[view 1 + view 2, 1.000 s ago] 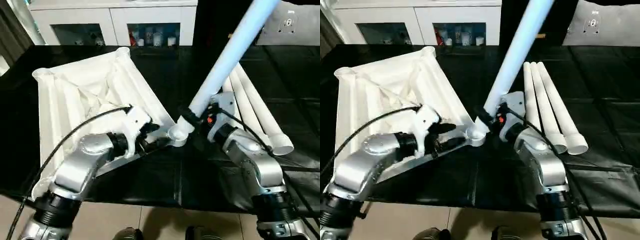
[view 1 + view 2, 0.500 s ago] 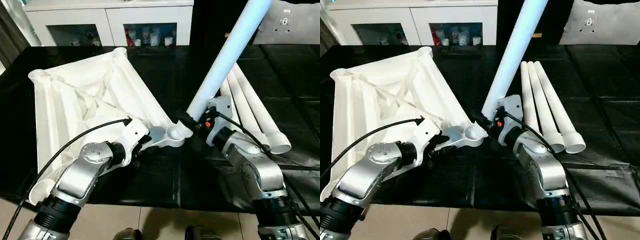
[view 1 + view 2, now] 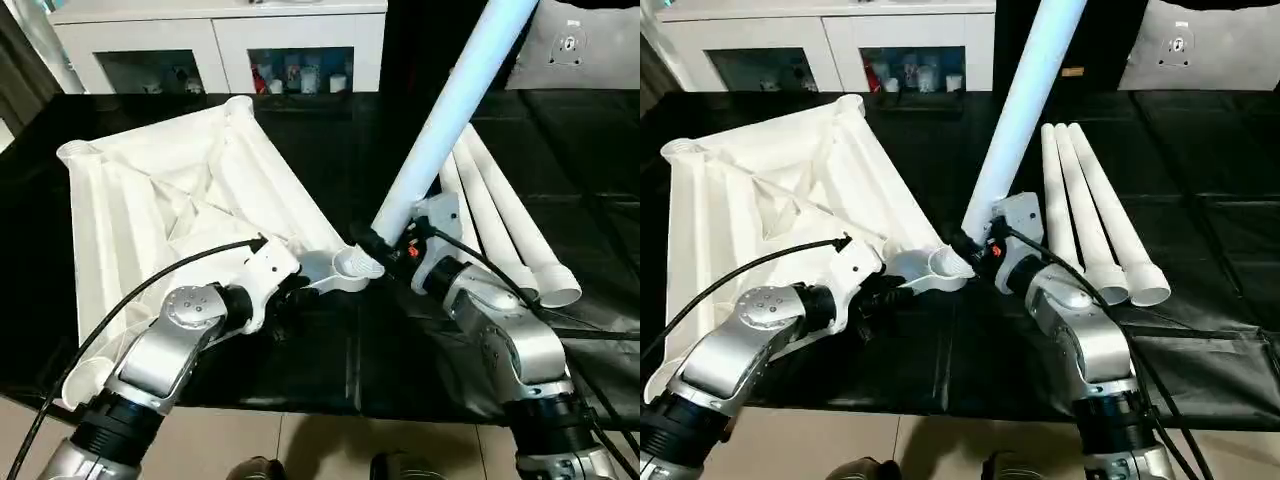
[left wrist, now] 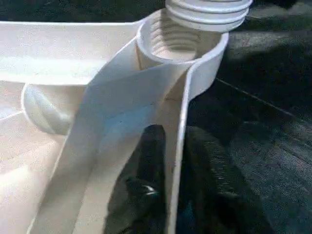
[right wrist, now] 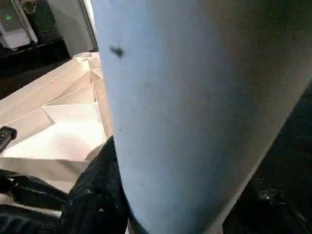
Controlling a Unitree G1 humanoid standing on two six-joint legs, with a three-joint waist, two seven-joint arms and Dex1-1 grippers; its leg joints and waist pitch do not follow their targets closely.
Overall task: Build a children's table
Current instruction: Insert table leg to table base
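The white table top [image 3: 170,190] lies ribbed side up on the black work surface, its near corner socket [image 3: 352,266] raised a little. My left gripper [image 4: 174,131] is shut on the thin rim wall just behind that socket [image 4: 170,36], one black finger [image 4: 146,185] on each side. My right gripper [image 3: 385,245] is shut on the low end of a white leg [image 3: 440,130] that leans up and away to the right. The leg's threaded end [image 4: 209,12] sits at the socket's mouth. Up close in the right wrist view is the leg [image 5: 195,112].
Three more white legs [image 3: 510,220] lie side by side on the black cover [image 3: 330,350] to the right of my right arm. A white cabinet [image 3: 220,50] with glass doors stands behind the work surface. The surface's front edge runs just below my forearms.
My left gripper's fingers have closed in on the top's rim beside the socket. The right gripper has kept its hold on the leg, which stays at the socket.
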